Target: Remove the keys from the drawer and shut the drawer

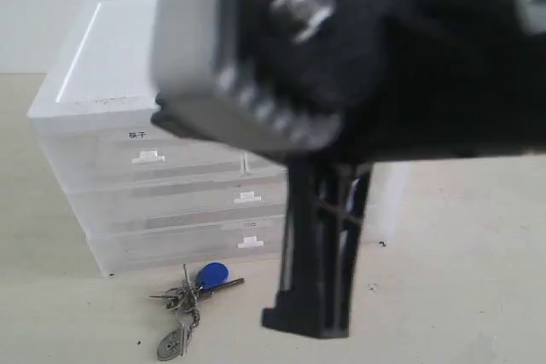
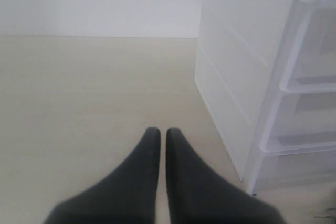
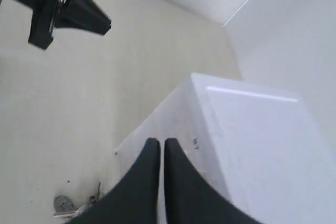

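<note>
**Keys out on table before drawer unit; both grippers clenched and empty**

The keys [image 1: 192, 294] are pictured out of the drawer, laid on the pale table [image 1: 444, 296] just in front of the translucent white unit [image 1: 102, 83], near its bottom edge. The blue fob [image 1: 213, 275] is turned toward the unit, and the silver tag [image 1: 173, 343] is laid at the end farthest from it. The bunch is touched by neither gripper.

The drawer [image 1: 263, 166], the half-width one at the right of the top row, is largely hidden in the exterior view by a blurred arm [image 1: 341, 49] close to the camera. Only a strip of its front is shown beside the labelled drawer [image 1: 141, 147], and whether it is fully pushed in cannot be told. The full-width drawers [image 1: 247, 198] below are shown flush with the unit's front.

The right gripper [image 3: 156, 142] is held above the unit's top front edge. Its fingers [image 1: 311, 236] are brought together with only a thin slit between them, and nothing is grasped. The left gripper [image 2: 158, 132] is held well above the table beside the unit's side wall, apart from it. It is likewise clenched on nothing and is well apart from the keys.
</note>
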`<state>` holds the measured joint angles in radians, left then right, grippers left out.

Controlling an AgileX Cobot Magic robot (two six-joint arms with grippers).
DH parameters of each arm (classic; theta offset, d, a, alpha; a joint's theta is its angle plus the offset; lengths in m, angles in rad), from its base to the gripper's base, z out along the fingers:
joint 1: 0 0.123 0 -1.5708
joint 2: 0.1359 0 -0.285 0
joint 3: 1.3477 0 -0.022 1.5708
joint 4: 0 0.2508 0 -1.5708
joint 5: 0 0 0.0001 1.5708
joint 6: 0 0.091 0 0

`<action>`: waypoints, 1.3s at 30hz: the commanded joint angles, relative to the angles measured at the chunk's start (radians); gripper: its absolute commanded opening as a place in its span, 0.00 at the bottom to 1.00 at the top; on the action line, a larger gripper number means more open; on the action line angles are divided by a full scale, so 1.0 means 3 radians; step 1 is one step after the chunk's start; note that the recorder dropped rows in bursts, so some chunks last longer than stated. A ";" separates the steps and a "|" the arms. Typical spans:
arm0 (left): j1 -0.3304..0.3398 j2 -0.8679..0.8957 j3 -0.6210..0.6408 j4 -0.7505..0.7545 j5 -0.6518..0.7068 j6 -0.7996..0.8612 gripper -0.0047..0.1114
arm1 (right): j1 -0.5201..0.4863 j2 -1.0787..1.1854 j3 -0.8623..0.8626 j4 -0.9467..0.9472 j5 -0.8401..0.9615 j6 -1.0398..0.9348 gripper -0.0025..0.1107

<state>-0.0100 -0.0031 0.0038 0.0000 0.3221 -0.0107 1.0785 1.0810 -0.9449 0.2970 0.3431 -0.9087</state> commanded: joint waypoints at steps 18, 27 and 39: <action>0.0001 0.0010 -0.0013 0.0000 -0.0038 0.0011 0.08 | -0.0009 -0.1872 -0.0019 -0.0607 0.0505 0.0842 0.02; 0.0001 0.0010 -0.0013 0.0000 -0.0038 0.0011 0.08 | -0.0009 -0.2473 -0.0019 -0.0916 0.0539 0.1515 0.02; 0.0001 0.0010 -0.0013 0.0000 -0.0038 0.0011 0.08 | 0.0022 -0.1384 0.0459 -0.5044 0.2133 0.6550 0.02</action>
<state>-0.0100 -0.0031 0.0038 0.0000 0.3221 -0.0107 1.0822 0.5755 -0.8006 -1.1601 1.0536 0.9408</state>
